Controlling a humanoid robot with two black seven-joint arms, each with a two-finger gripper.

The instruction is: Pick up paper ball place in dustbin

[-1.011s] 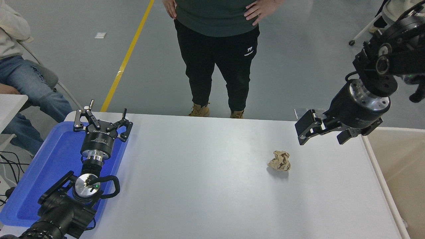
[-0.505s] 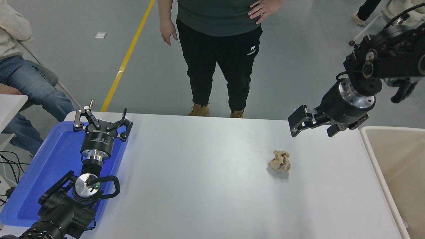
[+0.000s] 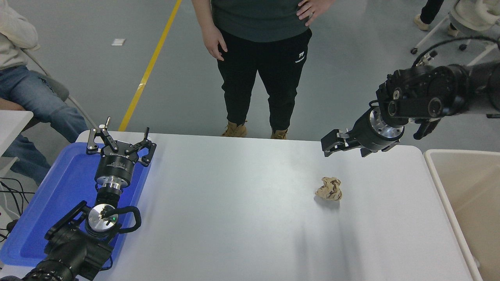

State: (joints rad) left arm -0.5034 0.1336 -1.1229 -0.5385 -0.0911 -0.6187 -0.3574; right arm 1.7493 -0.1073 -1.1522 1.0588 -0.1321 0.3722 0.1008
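Paper ball [image 3: 329,189], lying free mid-table short of the dustbin [image 3: 431,171]: likely light, soft, crushable; pinch across its middle with your right gripper [image 3: 327,145], empty, opening unclear.

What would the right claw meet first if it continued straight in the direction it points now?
Probably the table top: the right claw points mostly down. The paper ball may lie near that line. Its height is unclear.

Crinkled tan paper ball [image 3: 329,189] on smooth matt white table [image 3: 234,203].
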